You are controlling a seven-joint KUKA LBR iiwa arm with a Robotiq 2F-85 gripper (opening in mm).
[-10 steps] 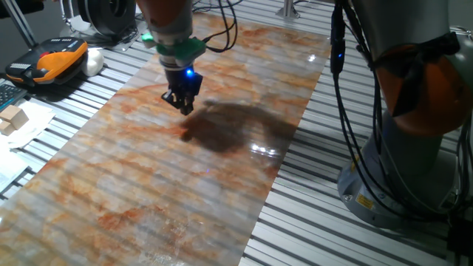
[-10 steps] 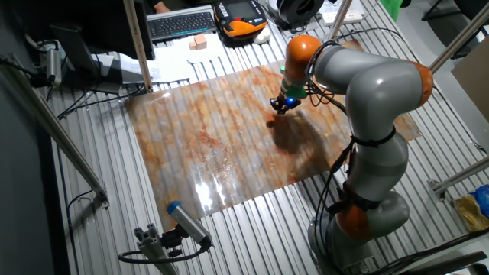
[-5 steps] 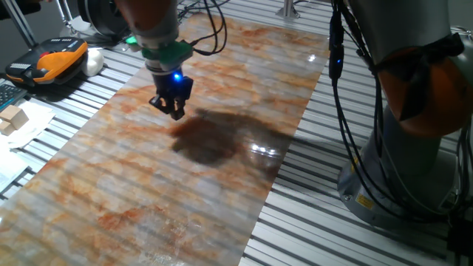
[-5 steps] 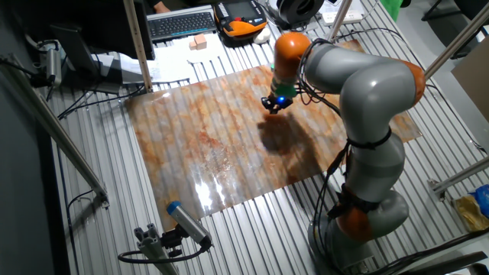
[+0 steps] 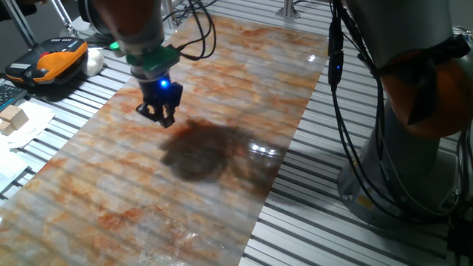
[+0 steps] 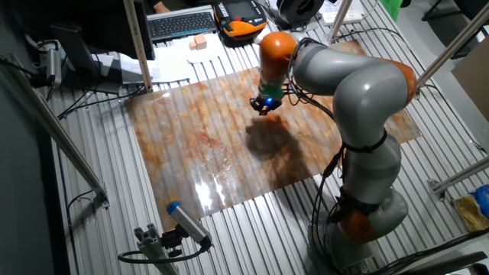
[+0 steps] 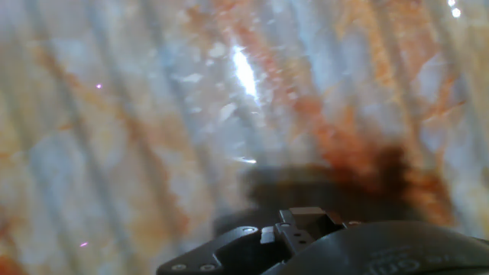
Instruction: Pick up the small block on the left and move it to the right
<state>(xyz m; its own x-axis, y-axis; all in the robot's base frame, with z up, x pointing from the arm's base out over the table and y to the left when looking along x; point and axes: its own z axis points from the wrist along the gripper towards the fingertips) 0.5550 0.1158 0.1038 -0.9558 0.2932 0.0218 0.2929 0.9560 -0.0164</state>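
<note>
My gripper (image 5: pixel 160 118) hangs just above the marbled orange mat (image 5: pixel 133 185), left of the mat's middle in one fixed view, a blue light glowing on the hand. In the other fixed view the gripper (image 6: pixel 262 109) is over the mat's far middle part. Its dark fingers point down and stand close together. They are too small and dark to show a gap or anything held. I cannot see the small block in any view. The hand view shows only the hand's dark housing (image 7: pixel 344 248) and fingers at the bottom edge, blurred mat and a shadow.
Larger pale wooden blocks (image 5: pixel 13 118) lie on white paper beyond the mat's left edge. An orange-and-black device (image 5: pixel 52 63) and a keyboard (image 6: pixel 179 24) sit behind. The arm's grey base (image 5: pixel 414 148) stands on the right. A metal post (image 6: pixel 141 46) rises at the mat's far corner.
The gripper has travelled steadily left across the mat in one fixed view, its shadow moving with it. Its fingers look the same throughout.
</note>
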